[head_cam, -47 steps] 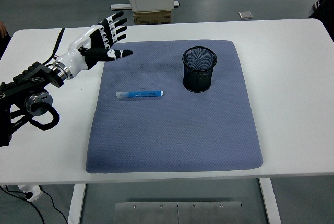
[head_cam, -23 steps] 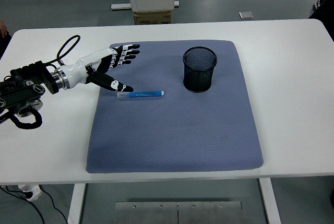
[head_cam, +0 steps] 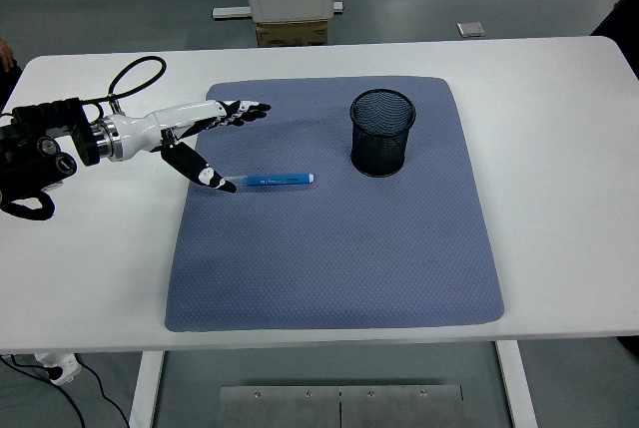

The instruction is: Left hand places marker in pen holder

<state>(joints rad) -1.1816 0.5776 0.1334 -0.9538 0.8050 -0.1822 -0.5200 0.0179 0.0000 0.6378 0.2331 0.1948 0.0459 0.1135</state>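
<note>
A blue marker (head_cam: 272, 180) with a pale cap end lies flat on the grey-blue mat (head_cam: 329, 248), pointing left to right. A black mesh pen holder (head_cam: 380, 132) stands upright on the mat to the marker's right. My left hand (head_cam: 232, 147) reaches in from the left with its fingers stretched flat over the mat's far left corner and the thumb pointing down, its tip right at the marker's left end. The hand is open and holds nothing. The right arm is out of the picture.
The mat covers the middle of the white table (head_cam: 559, 149). A black cable loop (head_cam: 135, 77) arches over my left forearm. Beyond the table's far edge stand a cardboard box (head_cam: 291, 33) and a white cabinet base.
My left hand has swung down and flattened from a raised, spread pose at the mat's corner. Its thumb now reaches the marker's left end. The marker and holder have not moved.
</note>
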